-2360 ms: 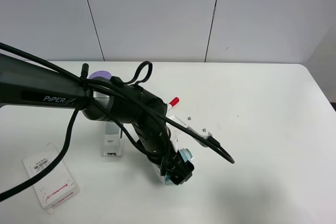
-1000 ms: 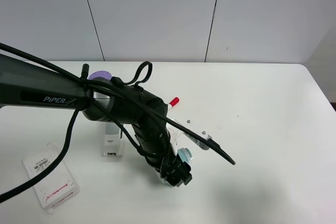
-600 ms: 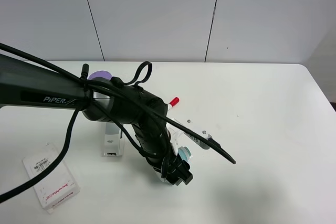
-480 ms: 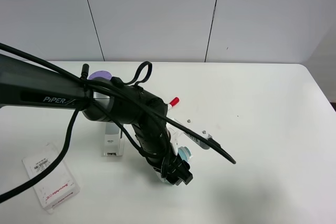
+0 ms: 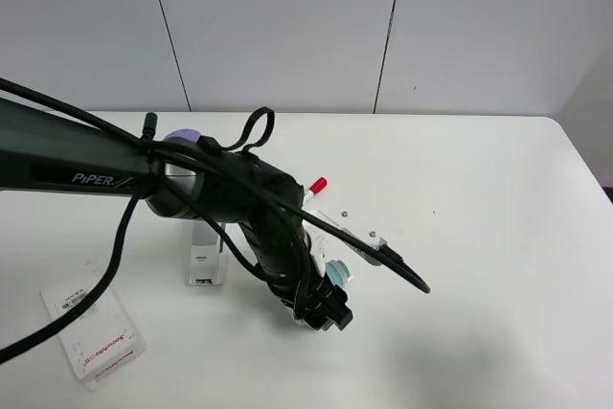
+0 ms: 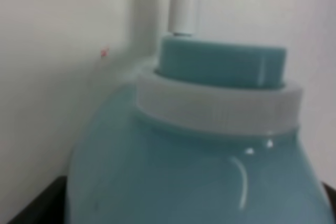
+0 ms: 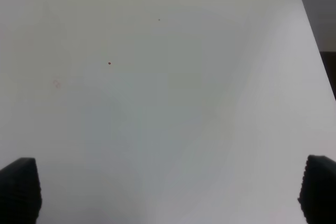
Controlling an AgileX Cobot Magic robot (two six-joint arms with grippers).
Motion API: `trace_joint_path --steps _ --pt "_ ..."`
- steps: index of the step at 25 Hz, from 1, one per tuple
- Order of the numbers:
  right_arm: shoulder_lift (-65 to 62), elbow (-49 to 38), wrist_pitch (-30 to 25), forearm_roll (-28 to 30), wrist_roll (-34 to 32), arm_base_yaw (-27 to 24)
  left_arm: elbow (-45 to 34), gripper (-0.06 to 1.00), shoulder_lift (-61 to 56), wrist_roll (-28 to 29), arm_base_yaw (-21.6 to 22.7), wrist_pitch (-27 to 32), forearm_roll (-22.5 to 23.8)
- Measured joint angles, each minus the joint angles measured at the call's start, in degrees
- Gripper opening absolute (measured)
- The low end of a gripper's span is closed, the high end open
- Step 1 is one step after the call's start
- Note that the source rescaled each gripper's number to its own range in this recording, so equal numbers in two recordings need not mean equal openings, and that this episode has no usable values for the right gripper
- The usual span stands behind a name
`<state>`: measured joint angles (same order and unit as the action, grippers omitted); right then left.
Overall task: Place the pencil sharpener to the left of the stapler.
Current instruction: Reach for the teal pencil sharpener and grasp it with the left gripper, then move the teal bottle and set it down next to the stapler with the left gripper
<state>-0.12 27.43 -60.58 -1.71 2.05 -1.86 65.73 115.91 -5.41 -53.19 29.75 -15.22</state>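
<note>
1. Left pincer (image 5: 322,307) sits at the end of a black arm (image 5: 115,174) marked PiPER. The arm reaches from the left of the high view toward the middle front of the white surface (image 5: 479,237). The pincer is clamped around the pencil sharpener (image 5: 336,275).
2. Most of the pencil sharpener is hidden under the arm in the high view. Only a teal patch with a white edge shows just beside the pincer. Whether it touches the surface or hangs above it cannot be told.
3. Seen from the left wrist, the sharpener fills nearly the whole picture and is blurred by closeness. A teal dome narrows to a white ribbed ring (image 6: 218,103), then a teal collar (image 6: 220,64), then a small white cap (image 6: 184,2). Dark fingertips (image 6: 31,205) show at the two lower corners, one on each side of the dome.
4. White with a grey top, the stapler (image 5: 204,258) lies on the surface to the left of the sharpener in the high view. Its far end is hidden by the arm. The two are near but apart.
5. Behind the arm, the tip of a red marker (image 5: 315,185) pokes out, and a purple-lidded jar (image 5: 182,138) shows partly at the back left. A flat white labelled box (image 5: 91,330) lies at the front left, well apart from the stapler.
6. Right pincer (image 7: 168,190) is open. Its dark fingertips (image 7: 20,190) sit at opposite lower corners of the right wrist view, with white surface between them.
</note>
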Motion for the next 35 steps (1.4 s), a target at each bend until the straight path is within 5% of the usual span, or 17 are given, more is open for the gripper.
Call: trace_joint_path --steps 18,25,35 --pt "0.0 0.0 0.0 0.0 0.0 0.0 -0.1 0.02 -9.6 0.2 3.3 3.3 1.4" --pt "0.0 0.0 0.0 0.0 0.0 0.0 -0.1 0.02 -17.3 0.6 11.0 5.9 3.8" --pt "0.0 0.0 0.0 0.0 0.0 0.0 -0.1 0.02 -24.1 1.2 28.1 15.7 7.5"
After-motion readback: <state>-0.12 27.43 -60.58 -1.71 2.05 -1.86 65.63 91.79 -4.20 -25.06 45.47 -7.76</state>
